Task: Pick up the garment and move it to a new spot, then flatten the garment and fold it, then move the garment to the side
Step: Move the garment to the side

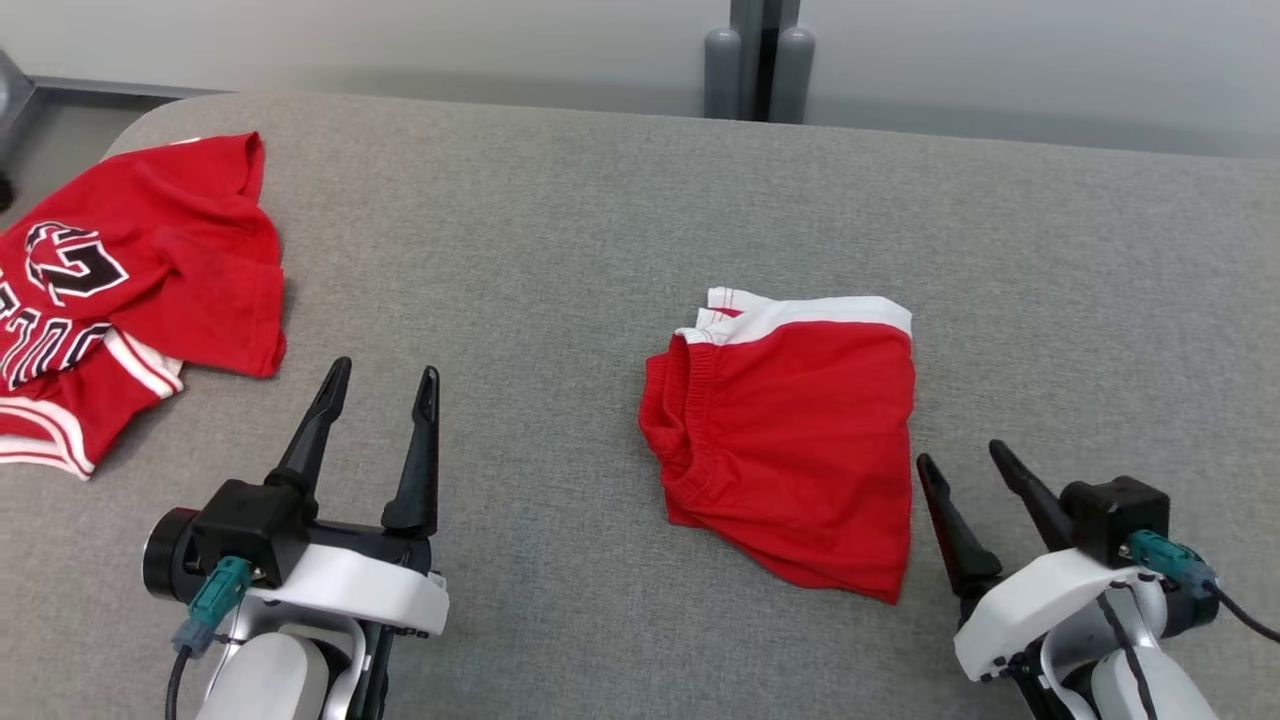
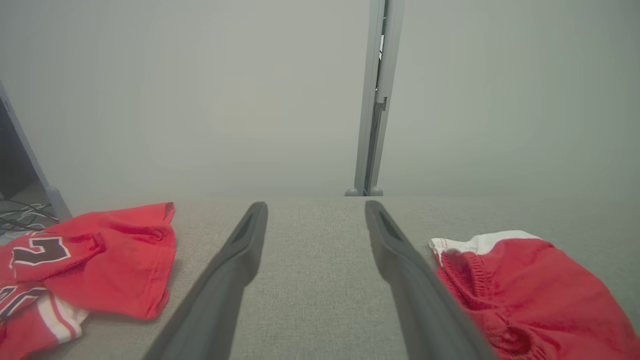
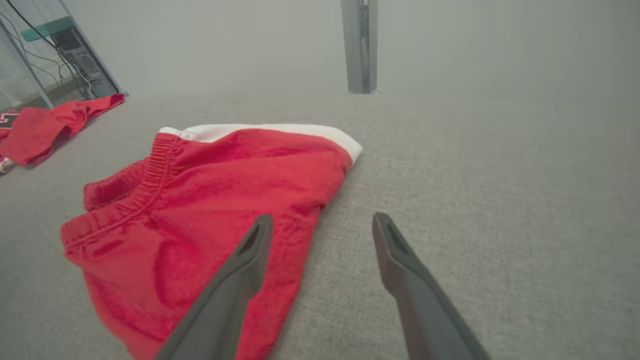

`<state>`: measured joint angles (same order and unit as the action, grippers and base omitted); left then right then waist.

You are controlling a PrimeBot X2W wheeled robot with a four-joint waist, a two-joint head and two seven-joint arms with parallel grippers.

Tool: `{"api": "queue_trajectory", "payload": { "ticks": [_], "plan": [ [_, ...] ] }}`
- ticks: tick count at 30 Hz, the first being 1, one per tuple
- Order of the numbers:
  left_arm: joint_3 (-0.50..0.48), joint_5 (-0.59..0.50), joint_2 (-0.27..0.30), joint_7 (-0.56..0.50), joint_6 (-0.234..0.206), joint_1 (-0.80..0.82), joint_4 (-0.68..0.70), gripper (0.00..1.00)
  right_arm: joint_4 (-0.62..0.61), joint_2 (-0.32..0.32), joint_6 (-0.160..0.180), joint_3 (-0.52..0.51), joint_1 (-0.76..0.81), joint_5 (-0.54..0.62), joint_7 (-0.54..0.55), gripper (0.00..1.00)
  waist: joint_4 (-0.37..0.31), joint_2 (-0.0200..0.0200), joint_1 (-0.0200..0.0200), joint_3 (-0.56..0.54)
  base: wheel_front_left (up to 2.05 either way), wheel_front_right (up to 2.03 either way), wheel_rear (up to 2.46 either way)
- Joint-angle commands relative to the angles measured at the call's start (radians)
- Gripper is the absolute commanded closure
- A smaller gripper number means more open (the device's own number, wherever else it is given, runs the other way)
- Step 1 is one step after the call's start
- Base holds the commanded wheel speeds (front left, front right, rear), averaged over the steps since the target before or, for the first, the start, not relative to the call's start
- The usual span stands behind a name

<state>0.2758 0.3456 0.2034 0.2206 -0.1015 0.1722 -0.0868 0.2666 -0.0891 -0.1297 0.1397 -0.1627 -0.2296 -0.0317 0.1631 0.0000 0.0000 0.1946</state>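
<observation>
Another garment (image 1: 150,270), a red jersey with black white-outlined lettering and striped trim, lies crumpled at the far left of the grey table, partly cut off by the head view's edge. It also appears in the left wrist view (image 2: 100,260) and far off in the right wrist view (image 3: 45,125). My left gripper (image 1: 385,372) is open just right of the jersey, nothing between its fingers (image 2: 240,250). My right gripper (image 1: 965,455) is open too, hovering beside the lower right corner of the red shorts.
Folded red shorts (image 1: 790,430) with a white band lie mid-table, also seen in both wrist views (image 2: 525,290) (image 3: 210,210). The grey padded table (image 1: 560,200) ends at a pale wall with a grey post (image 1: 757,60). Cables and equipment (image 3: 75,65) sit beyond the left edge.
</observation>
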Motion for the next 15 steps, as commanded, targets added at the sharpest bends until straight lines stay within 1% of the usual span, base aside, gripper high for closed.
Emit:
{"api": "queue_trajectory", "payload": {
  "ticks": [1, 2, 3, 8, 9, 10, 12, 15],
  "plan": [
    [0.0, 0.004, -0.001, 0.005, 0.002, 0.012, -0.005, 0.0, 0.009, -0.005, -0.002, 0.001, -0.017, -0.011, -0.005, 0.0, 0.017, 0.0, 0.0, 0.011, 0.0, 0.0, 0.0],
    [0.0, 0.006, -0.004, 0.008, 0.002, 0.013, -0.006, 0.0, 0.036, -0.007, -0.002, 0.013, -0.024, -0.012, -0.002, 0.0, 0.025, 0.0, 0.0, 0.015, 0.0, 0.0, 0.0],
    [0.005, 0.007, -0.011, 0.012, 0.005, 0.013, -0.012, 0.0, 0.108, -0.006, -0.002, 0.03, -0.036, -0.036, -0.001, 0.0, 0.047, 0.0, 0.0, 0.024, 0.0, 0.0, 0.0],
    [-0.003, 0.013, -0.014, 0.027, 0.008, 0.018, -0.022, 0.0, 0.199, -0.005, -0.002, 0.086, -0.062, -0.092, 0.007, 0.0, 0.078, 0.0, 0.0, 0.032, 0.0, 0.0, 0.0],
    [-0.006, 0.011, -0.012, 0.029, 0.011, 0.02, -0.021, 0.0, 0.204, -0.005, -0.002, 0.091, -0.065, -0.104, 0.006, 0.54, 0.08, 0.0, 0.0, 0.032, 0.0, 0.0, 0.0],
    [-0.011, 0.011, -0.012, 0.034, 0.014, 0.022, -0.02, 0.0, 0.215, -0.01, -0.002, 0.096, -0.075, -0.114, -0.003, 1.0, 0.083, 0.0, 0.0, 0.033, 0.0, 0.0, 0.0],
    [-0.026, -0.003, 0.0, 0.04, 0.028, 0.027, -0.02, 0.0, 0.221, -0.016, -0.002, 0.098, -0.096, -0.125, -0.031, 1.0, 0.081, 0.0, 0.0, 0.034, 0.0, 0.0, 0.0],
    [-0.036, -0.017, 0.005, 0.043, 0.033, 0.035, -0.02, 0.0, 0.218, -0.025, -0.001, 0.089, -0.1, -0.123, -0.044, 1.0, 0.074, 0.0, 0.0, 0.034, 0.0, 0.0, 0.0]
  ]
}}
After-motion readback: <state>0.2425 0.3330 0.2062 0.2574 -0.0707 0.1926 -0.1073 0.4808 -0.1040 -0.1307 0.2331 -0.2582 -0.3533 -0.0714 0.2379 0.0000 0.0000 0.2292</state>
